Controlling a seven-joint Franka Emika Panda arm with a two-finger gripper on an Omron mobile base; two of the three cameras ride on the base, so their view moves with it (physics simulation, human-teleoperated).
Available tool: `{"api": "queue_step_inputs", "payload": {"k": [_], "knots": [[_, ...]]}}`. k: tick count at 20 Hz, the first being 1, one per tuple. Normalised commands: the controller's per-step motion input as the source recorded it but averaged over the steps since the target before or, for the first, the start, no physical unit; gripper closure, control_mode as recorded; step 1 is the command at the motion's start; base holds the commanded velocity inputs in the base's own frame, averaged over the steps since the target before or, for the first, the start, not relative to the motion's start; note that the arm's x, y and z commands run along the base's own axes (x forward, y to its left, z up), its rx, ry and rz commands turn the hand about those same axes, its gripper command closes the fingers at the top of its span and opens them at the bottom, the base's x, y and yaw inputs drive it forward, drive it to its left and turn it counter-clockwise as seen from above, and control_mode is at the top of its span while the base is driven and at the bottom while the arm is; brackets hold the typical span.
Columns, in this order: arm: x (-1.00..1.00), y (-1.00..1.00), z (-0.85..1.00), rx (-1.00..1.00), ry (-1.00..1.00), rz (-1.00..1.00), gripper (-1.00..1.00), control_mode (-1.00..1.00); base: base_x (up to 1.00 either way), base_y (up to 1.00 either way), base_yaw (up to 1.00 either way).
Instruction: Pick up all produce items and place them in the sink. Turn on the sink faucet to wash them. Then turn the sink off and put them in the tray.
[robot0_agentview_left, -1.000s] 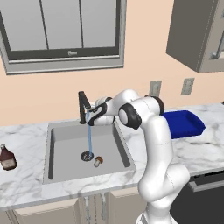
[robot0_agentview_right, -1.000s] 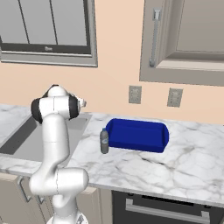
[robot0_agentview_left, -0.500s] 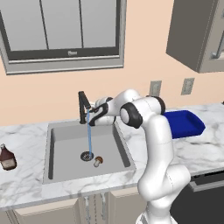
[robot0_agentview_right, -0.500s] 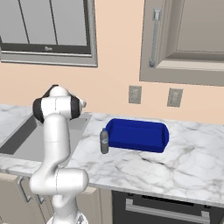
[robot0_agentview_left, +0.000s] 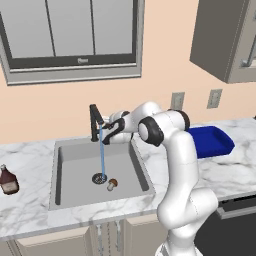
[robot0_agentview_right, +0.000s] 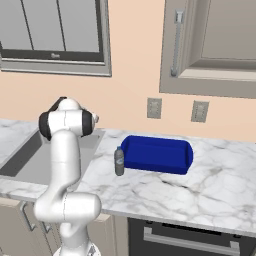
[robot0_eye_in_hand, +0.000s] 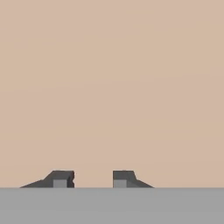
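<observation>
A small brown-capped mushroom (robot0_agentview_left: 112, 184) lies on the floor of the grey sink (robot0_agentview_left: 70, 165), just right of the round drain. The black faucet (robot0_agentview_left: 94, 122) stands at the back rim, and a thin blue stream of water (robot0_agentview_left: 101, 152) falls from its spout to the drain. My gripper (robot0_agentview_left: 106, 128) hovers right beside the faucet's spout, above the basin. In the hand view its jaws (robot0_eye_in_hand: 93, 179) stand slightly apart with nothing between them, facing the bare beige wall. The blue tray (robot0_agentview_left: 212, 141) sits on the counter right of the sink, and appears again in the right base view as the tray (robot0_agentview_right: 157, 154).
A dark brown glass bottle (robot0_agentview_left: 7, 180) stands on the marble left of the sink. A small grey bottle (robot0_agentview_right: 119, 161) stands by the tray's left end. Wall outlets and a cabinet hang above the counter, and a window sits behind the faucet.
</observation>
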Motion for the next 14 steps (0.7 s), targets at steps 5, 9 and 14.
{"api": "queue_step_inputs", "payload": {"k": [5, 9, 14], "knots": [[0.0, 0.0, 0.0, 0.0, 0.0, 0.0, 1.0, -1.0, 0.0, 0.0, 0.0], [0.0, 0.12, 0.0, 0.0, 0.0, 0.04, 1.0, -1.0, 0.0, 0.0, 0.0], [0.0, 0.37, 0.06, -0.01, 0.0, 0.08, 1.0, -1.0, 0.0, 0.0, 0.0]]}}
